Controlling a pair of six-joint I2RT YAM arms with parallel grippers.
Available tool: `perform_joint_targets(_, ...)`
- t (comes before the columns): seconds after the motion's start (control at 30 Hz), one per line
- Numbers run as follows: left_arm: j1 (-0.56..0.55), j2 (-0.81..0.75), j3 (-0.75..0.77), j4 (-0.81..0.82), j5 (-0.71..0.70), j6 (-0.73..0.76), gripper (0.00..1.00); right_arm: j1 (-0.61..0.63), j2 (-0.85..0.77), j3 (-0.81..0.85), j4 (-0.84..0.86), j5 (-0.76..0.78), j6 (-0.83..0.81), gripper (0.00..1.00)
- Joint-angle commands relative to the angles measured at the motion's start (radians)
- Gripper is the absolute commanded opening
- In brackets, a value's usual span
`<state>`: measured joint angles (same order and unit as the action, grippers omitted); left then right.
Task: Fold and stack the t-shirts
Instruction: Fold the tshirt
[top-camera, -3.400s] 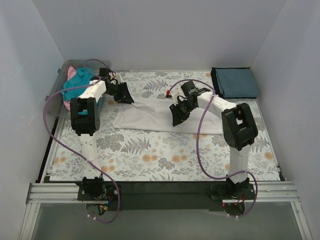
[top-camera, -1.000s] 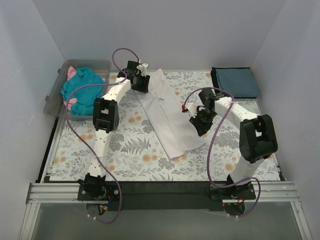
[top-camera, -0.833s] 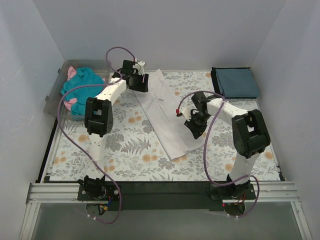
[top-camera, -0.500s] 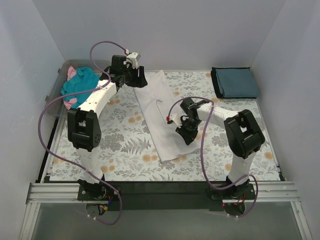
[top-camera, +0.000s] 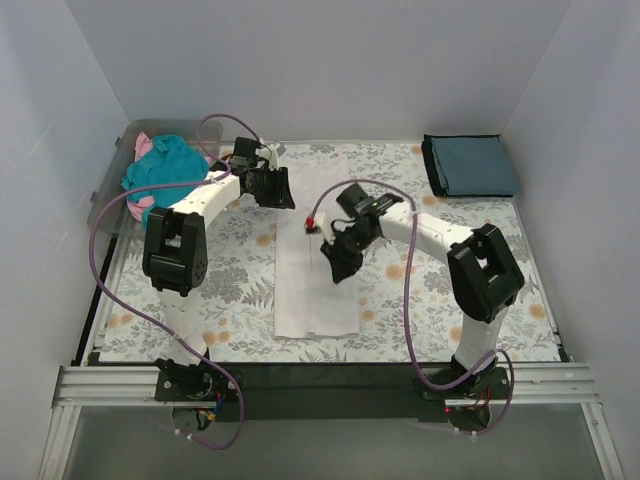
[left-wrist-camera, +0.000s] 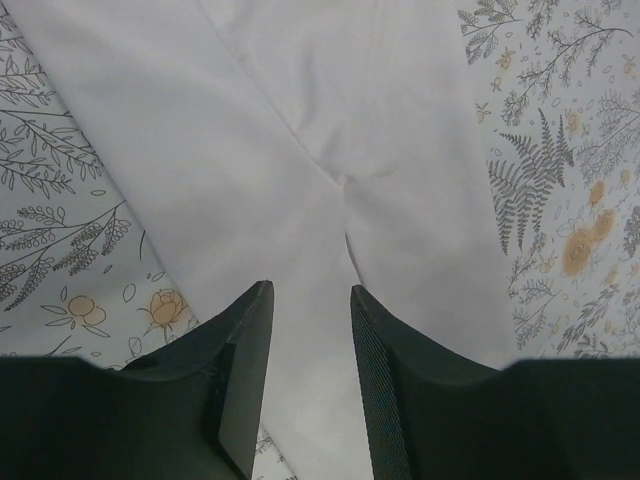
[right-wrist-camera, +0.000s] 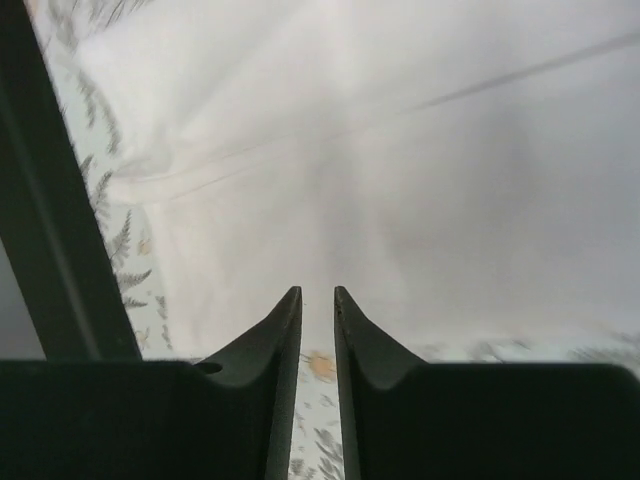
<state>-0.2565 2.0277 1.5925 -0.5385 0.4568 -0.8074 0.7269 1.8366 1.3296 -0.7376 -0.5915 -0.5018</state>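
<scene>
The white t-shirt (top-camera: 316, 295) lies flat on the floral cover as a long narrow strip running from the back toward the near edge. My left gripper (top-camera: 278, 192) hovers over its far left part, jaws open, with white cloth (left-wrist-camera: 330, 120) showing below and between the fingers (left-wrist-camera: 312, 290). My right gripper (top-camera: 335, 265) is at the strip's right edge near the middle. Its jaws (right-wrist-camera: 318, 292) stand a narrow gap apart with table cover showing between them, and the white cloth (right-wrist-camera: 400, 180) lies just past the tips.
A folded dark slate-blue t-shirt (top-camera: 470, 165) lies at the back right corner. A clear bin (top-camera: 108, 190) at the back left holds a teal t-shirt (top-camera: 160, 172) and a pink one (top-camera: 143, 148). White walls close in the sides and back.
Both grippers swung the white t-shirt from a diagonal lie to a straight strip nearer the front. The left gripper rose a little and shifted slightly right; the right moved left toward the middle.
</scene>
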Motion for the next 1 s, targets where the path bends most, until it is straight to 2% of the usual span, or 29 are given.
perform_joint_targets(0.0, 0.002, -0.024, -0.029, 0.006, 0.046, -0.007, 0.36, -0.197, 0.022, 0.176, 0.05, -0.057, 0.127, 0.26)
perform_joint_targets(0.13, 0.002, 0.008, -0.037, 0.009, 0.068, -0.022, 0.3, -0.264, 0.154, 0.344, 0.081, -0.109, 0.224, 0.25)
perform_joint_targets(0.27, 0.002, 0.026, -0.057, 0.017, 0.083, -0.036, 0.24, -0.273, 0.251, 0.431, 0.173, -0.062, 0.368, 0.24)
perform_joint_targets(0.37, 0.002, 0.037, -0.074, 0.018, 0.08, -0.036, 0.22, -0.273, 0.346, 0.494, 0.192, -0.013, 0.423, 0.17)
perform_joint_targets(0.77, 0.005, 0.179, -0.031, -0.003, 0.1, -0.039, 0.2, -0.32, 0.553, 0.56, 0.241, 0.021, 0.486, 0.12)
perform_joint_targets(0.97, 0.022, 0.319, 0.13, -0.031, 0.109, -0.047, 0.2, -0.368, 0.639, 0.671, 0.253, 0.061, 0.487, 0.12)
